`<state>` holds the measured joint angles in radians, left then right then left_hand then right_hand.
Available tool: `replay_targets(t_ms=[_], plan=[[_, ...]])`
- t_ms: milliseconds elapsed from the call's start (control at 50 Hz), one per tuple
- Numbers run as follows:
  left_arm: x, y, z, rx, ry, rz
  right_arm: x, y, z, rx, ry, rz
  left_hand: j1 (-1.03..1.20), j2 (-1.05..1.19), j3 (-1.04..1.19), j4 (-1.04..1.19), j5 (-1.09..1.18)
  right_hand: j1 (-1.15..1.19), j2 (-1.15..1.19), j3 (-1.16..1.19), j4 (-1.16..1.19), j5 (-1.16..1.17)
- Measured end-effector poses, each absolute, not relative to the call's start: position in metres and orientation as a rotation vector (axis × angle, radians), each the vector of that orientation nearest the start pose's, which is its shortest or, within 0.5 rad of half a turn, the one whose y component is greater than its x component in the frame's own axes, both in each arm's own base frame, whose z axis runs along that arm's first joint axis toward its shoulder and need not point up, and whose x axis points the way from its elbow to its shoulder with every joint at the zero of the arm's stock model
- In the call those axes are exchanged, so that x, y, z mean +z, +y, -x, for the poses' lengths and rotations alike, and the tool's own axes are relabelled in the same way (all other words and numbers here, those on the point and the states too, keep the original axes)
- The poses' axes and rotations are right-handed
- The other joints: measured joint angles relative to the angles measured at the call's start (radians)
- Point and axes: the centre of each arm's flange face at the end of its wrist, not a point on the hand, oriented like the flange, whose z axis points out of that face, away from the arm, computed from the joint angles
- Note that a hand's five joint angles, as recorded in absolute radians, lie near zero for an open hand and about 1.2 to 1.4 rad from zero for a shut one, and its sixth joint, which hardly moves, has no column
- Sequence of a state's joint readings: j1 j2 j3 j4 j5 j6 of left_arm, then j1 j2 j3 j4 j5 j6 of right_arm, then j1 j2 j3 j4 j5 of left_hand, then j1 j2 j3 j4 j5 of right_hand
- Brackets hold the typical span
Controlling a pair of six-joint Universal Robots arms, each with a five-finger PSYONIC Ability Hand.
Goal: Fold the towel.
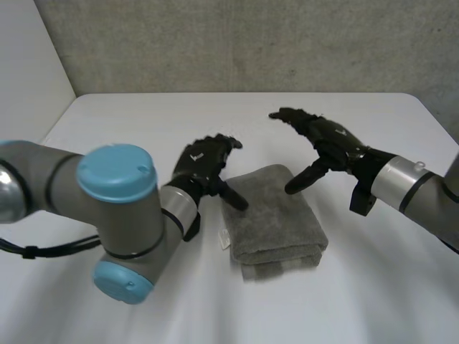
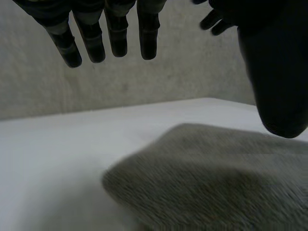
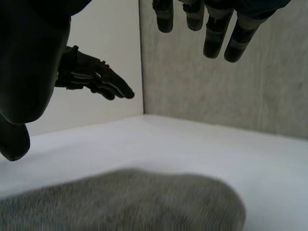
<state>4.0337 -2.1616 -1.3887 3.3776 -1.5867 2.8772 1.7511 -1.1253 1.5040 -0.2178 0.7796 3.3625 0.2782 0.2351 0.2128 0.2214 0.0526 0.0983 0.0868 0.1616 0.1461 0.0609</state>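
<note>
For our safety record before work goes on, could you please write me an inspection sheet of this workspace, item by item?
Surface: white table, no stains seen.
Job's things: one grey towel, already folded into a thick stack near the table's middle; a small white label sticks out at its edge on the left hand's side.
Clutter: nothing seen.
Hands: left hand open, over the towel's edge on its side, thumb pointing down at the cloth; right hand open, above the towel's far corner on its side; neither holds cloth.
Cables: a loose black one beside the left arm.
Surroundings: grey wall behind the table; white panel at the robot's left.
</note>
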Motion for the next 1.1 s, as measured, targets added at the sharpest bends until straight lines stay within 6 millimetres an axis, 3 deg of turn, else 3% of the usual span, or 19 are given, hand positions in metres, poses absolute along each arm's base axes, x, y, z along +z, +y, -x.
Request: replay_targets(t_ms=[140, 280, 420, 660, 720, 820, 900, 980, 1100], plan=[[0.141, -0.220, 0.368, 1.459, -2.057, 0.453, 0.161, -0.326, -0.256, -1.245, 1.903, 0.698, 0.000, 0.000, 0.000, 0.000, 0.000, 0.000, 0.000, 0.000, 0.000, 0.000], [0.122, -0.211, 0.363, 1.470, -2.141, 0.453, 0.133, -0.326, -0.247, -1.228, 2.013, 0.900, 0.000, 0.000, 0.000, 0.000, 0.000, 0.000, 0.000, 0.000, 0.000, 0.000], [0.118, -0.212, 0.356, 1.531, -2.193, 0.461, 0.121, -0.325, -0.242, -1.225, 2.075, 0.980, 0.000, 0.000, 0.000, 0.000, 0.000, -0.002, 0.000, 0.000, 0.000, 0.000], [0.122, -0.213, 0.355, 1.569, -2.194, 0.498, 0.115, -0.324, -0.242, -1.215, 2.089, 0.975, 0.000, 0.000, 0.000, 0.000, 0.000, -0.006, 0.000, 0.004, 0.000, 0.000], [0.127, -0.213, 0.355, 1.578, -2.182, 0.493, 0.122, -0.325, -0.243, -1.236, 2.080, 0.973, 0.000, 0.000, 0.000, 0.000, 0.000, -0.006, 0.000, 0.004, 0.000, 0.000], [0.147, -0.214, 0.355, 1.613, -2.136, 0.471, 0.154, -0.325, -0.244, -1.324, 2.044, 0.962, 0.000, 0.000, 0.000, 0.000, 0.000, -0.006, 0.000, 0.004, 0.000, 0.000], [0.175, -0.214, 0.352, 1.666, -2.073, 0.443, 0.196, -0.322, -0.241, -1.433, 2.034, 0.886, 0.000, 0.000, 0.000, 0.000, 0.000, -0.006, 0.000, 0.004, 0.000, 0.000], [0.200, -0.215, 0.345, 1.719, -2.019, 0.411, 0.224, -0.318, -0.234, -1.538, 2.059, 0.802, 0.000, 0.000, 0.000, 0.000, 0.000, -0.006, 0.000, 0.004, 0.000, 0.000], [0.248, -0.228, 0.321, 1.854, -1.938, 0.322, 0.267, -0.312, -0.217, -1.801, 2.116, 0.657, 0.000, 0.000, 0.000, 0.000, 0.000, -0.006, 0.000, 0.004, 0.000, 0.000]])
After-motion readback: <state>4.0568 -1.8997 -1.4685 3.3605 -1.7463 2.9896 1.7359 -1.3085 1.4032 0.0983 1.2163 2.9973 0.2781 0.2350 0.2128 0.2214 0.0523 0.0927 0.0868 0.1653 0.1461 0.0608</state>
